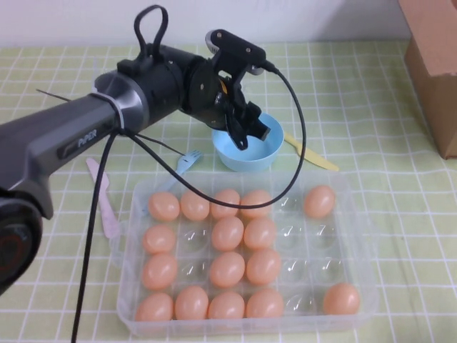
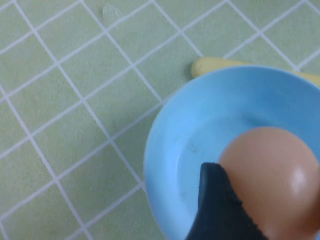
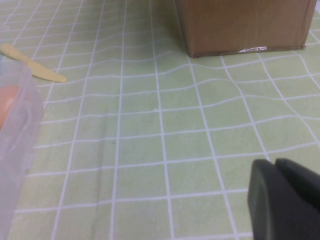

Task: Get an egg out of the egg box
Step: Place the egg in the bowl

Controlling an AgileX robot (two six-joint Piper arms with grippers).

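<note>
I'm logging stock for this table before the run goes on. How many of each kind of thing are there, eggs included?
Eggs in the egg box: 16
Egg in the left claw, above the blue bowl: 1
Egg box: 1
Blue bowl: 1
Cutlery, pink knife, blue fork, yellow knife: 3
Cardboard box: 1
Total: 23
Right claw sits low over the cloth, holding nothing.

Left pincer (image 2: pixel 250 210) grips the egg (image 2: pixel 275 180) above blue bowl (image 2: pixel 175 145).

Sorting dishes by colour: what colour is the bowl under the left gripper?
Light blue bowl; clearest in the left wrist view, beneath the left gripper.
</note>
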